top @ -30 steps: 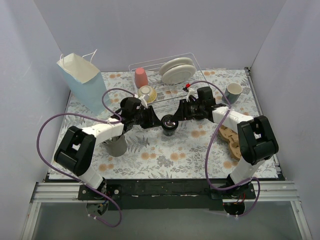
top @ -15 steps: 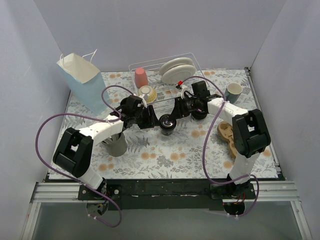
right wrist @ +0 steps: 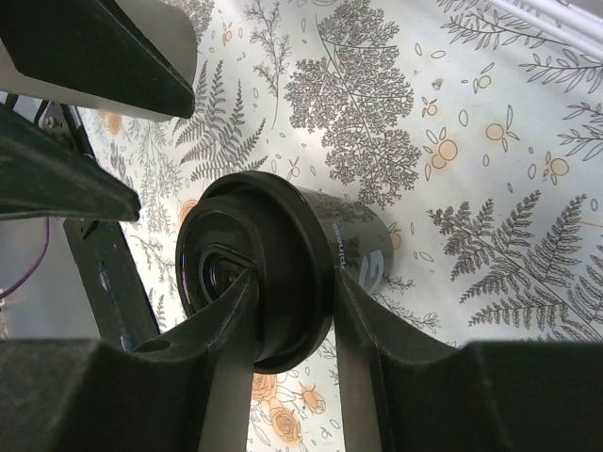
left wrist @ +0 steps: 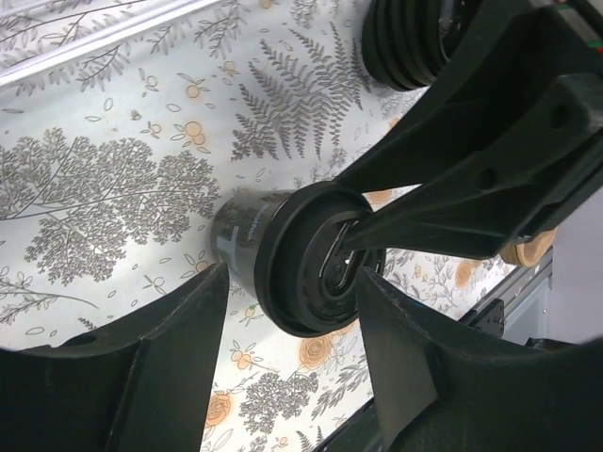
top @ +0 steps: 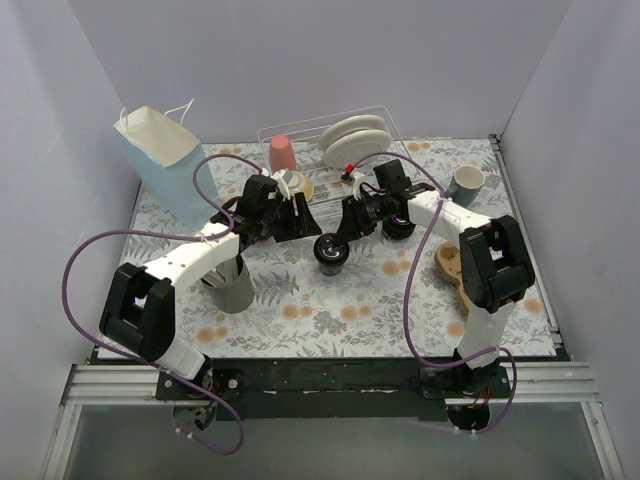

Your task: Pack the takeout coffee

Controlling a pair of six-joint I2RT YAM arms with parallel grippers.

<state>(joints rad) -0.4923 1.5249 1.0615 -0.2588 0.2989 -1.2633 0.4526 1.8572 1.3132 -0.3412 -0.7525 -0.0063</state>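
Note:
One takeout coffee cup (top: 330, 251), black with a round black lid, is held upright above the flowered table mat. My right gripper (top: 342, 232) is shut on its lid, one finger on each side, as the right wrist view shows (gripper (right wrist: 294, 278), cup (right wrist: 358, 250)). My left gripper (top: 300, 222) is open and empty just left of the cup. In the left wrist view its fingers (left wrist: 179, 320) frame the cup's lid (left wrist: 292, 273) without touching it. A second black lidded cup (top: 401, 228) stands behind the right arm and also shows in the left wrist view (left wrist: 410, 42).
A light-blue paper bag (top: 160, 165) stands open at the back left. A wire dish rack (top: 385, 118) at the back holds plates, a bowl and a pink cup. A grey metal cup (top: 235, 288) is under the left arm. A blue-grey mug (top: 466, 184) and a brown cardboard carrier (top: 458, 272) are at the right.
The right gripper has swung the held cup slightly left and nearer. The left gripper has drawn back from the cup toward the dish rack.

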